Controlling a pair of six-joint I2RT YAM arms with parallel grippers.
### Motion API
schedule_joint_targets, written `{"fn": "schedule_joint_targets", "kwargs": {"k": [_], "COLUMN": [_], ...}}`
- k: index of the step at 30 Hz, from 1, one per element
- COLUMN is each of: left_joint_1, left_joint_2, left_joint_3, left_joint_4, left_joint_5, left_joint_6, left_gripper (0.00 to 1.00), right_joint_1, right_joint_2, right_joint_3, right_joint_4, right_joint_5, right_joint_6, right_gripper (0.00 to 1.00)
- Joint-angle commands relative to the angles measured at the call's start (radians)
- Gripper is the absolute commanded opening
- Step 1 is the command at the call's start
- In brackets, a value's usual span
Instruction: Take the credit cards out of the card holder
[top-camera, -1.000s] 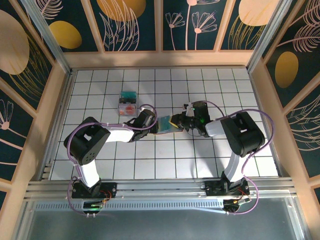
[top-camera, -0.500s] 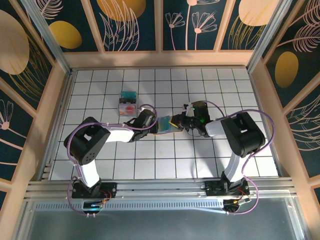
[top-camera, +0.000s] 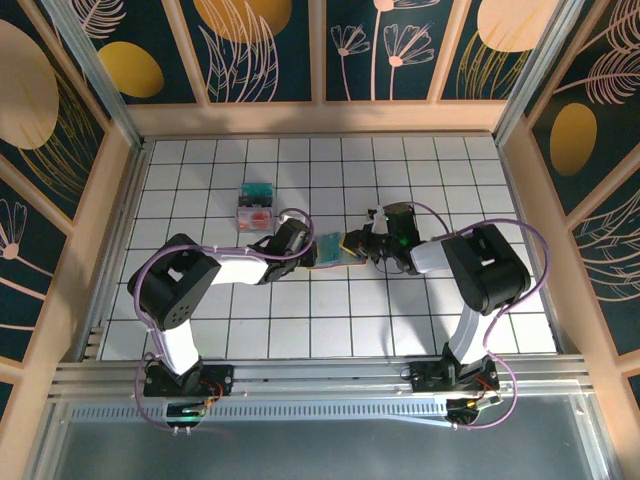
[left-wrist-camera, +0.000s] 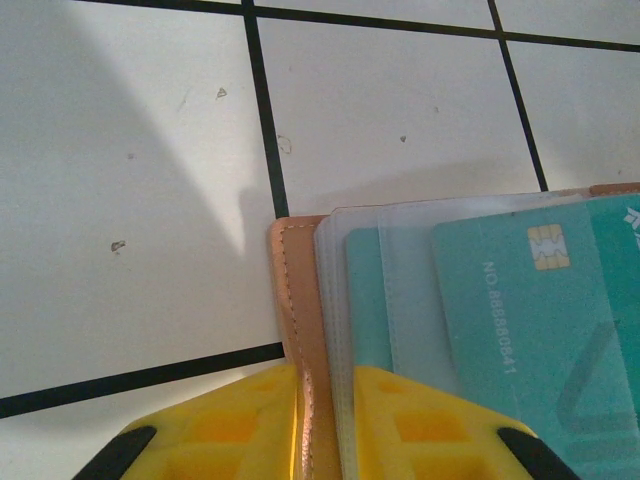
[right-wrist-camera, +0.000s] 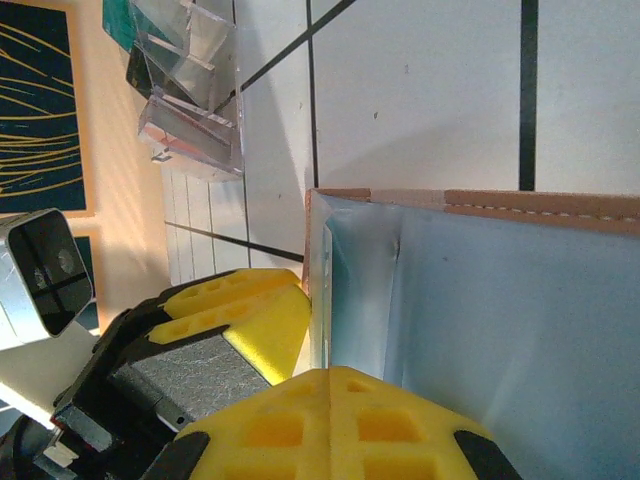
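Pinkish-brown folding card holder (top-camera: 330, 247) mid white tiled table (top-camera: 450, 180), left gripper (left-wrist-camera: 322, 385) pinching its cover edge, teal-green plastic cards (left-wrist-camera: 540, 330) tucked inside, right gripper (right-wrist-camera: 330, 392) squeezed tight on its grey-blue flap, clear plastic box (right-wrist-camera: 195, 90) behind

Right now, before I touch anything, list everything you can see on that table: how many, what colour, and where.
card holder: one, pinkish-brown outside, grey-blue inside, mid-table between the two claws.
teal cards: two, one with a chip, tucked in the card holder's clear sleeves.
clear stand: one, transparent, on the table beyond the left arm.
third teal card: one, far end of the clear stand.
red-and-white card: one, near end of the clear stand.
table: one, white tiles with dark lines.
left claw: yellow fingers, shut on the card holder's pinkish-brown edge.
right claw: yellow fingers, shut on the card holder's opposite side.
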Motion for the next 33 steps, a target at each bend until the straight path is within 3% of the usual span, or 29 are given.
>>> {"fn": "schedule_joint_targets", "kwargs": {"k": [1,4,15,27,33], "left_joint_1": [-0.005,-0.006,-0.007,-0.006,-0.007], "left_joint_2": [-0.01,-0.049,-0.125,0.024,0.071], "left_joint_3": [-0.01,0.009,0.049,0.103,0.111], "left_joint_4": [-0.119,-0.137,-0.133,-0.062,-0.066], "left_joint_5": [-0.003,0.001,0.044,0.212,0.222], "left_joint_6": [0.007,0.024,0.038,0.076,0.066], "left_gripper": [0.26,0.33,0.35,0.25,0.18], "right_joint_1": [-0.008,-0.008,-0.009,-0.008,-0.007], "right_joint_2": [-0.031,-0.025,-0.034,-0.023,-0.011], "right_joint_3": [-0.004,-0.004,-0.006,-0.009,-0.01], "right_joint_4": [-0.019,-0.015,-0.023,-0.001,0.031], "right_joint_5": [0.02,0.016,0.017,0.012,-0.003], "right_joint_6": [-0.026,-0.025,-0.028,-0.006,0.013], "right_gripper": [0.0,0.0,0.0,0.0,0.01]}}
